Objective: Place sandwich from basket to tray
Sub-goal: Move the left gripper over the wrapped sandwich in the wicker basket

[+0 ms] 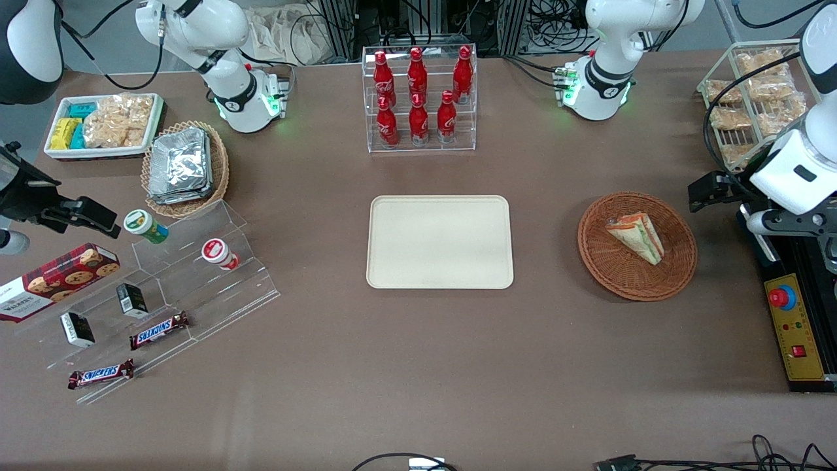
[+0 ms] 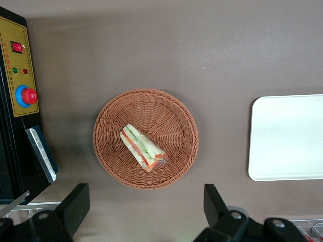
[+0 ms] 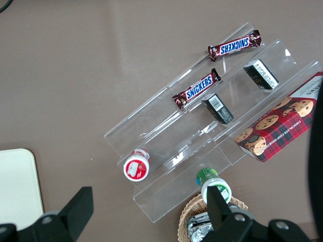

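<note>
The sandwich [image 1: 635, 237] [image 2: 143, 147] is a clear-wrapped wedge with green and orange filling, lying inside the round brown wicker basket [image 1: 614, 278] [image 2: 113, 151]. The cream tray [image 1: 439, 242] [image 2: 287, 136] sits bare at the table's middle, toward the parked arm's end from the basket. My gripper [image 1: 707, 191] [image 2: 146, 204] hangs above the table beside the basket, on the working arm's side. Its black fingers [image 2: 75, 201] are spread wide and it is open, holding nothing. It touches neither basket nor sandwich.
A black and yellow control box [image 1: 794, 327] [image 2: 20, 75] with a red button stands close to the gripper. Farther from the camera stand a wire rack of snack bags [image 1: 752, 98] and a clear rack of cola bottles [image 1: 418, 98]. Toward the parked arm's end are a foil-packet basket [image 1: 185, 167] and an acrylic snack stand [image 1: 196, 288].
</note>
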